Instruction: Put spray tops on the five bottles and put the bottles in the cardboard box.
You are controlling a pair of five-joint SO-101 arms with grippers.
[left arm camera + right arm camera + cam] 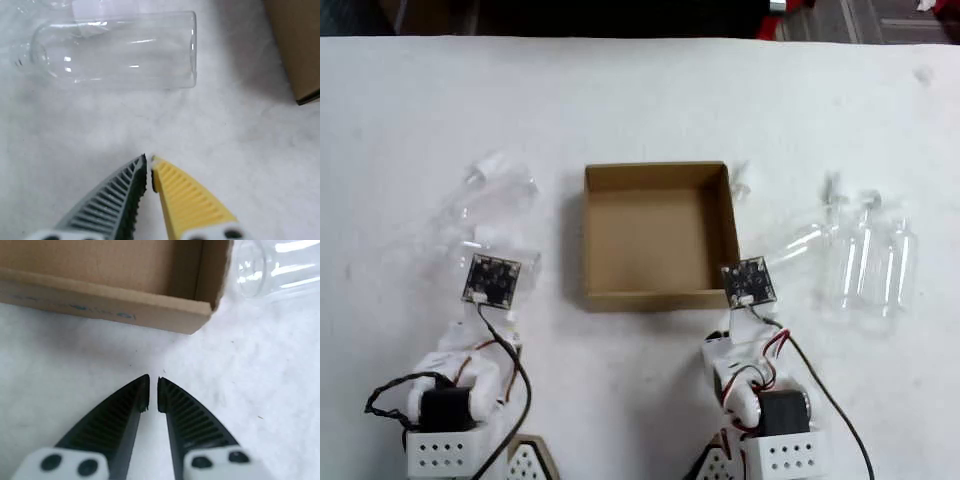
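left gripper (149, 161): jaws closed, the grey and yellow tips meeting, nothing between them; low over the table (640, 100).
right gripper (153, 385): jaws drawn in to a thin slit, holding nothing; also low over the table.
left bottle (115, 50): clear, lying on its side ahead of the left jaws, crosswise to them and well apart from the tips; its neck points off to the grey finger's side.
box (658, 235): open at the top, its brown floor in view. It sits between the two arms. One corner lies ahead of the left jaws on the yellow finger's side. Its near wall runs straight ahead of the right jaws, apart from the tips.
right bottle (260, 262): clear, on its side, its base just past the box corner, ahead of the right jaws and off to one side.
bottle group (865, 265): clear bottles close together, farther out on that same side of the right jaws, well apart from them.
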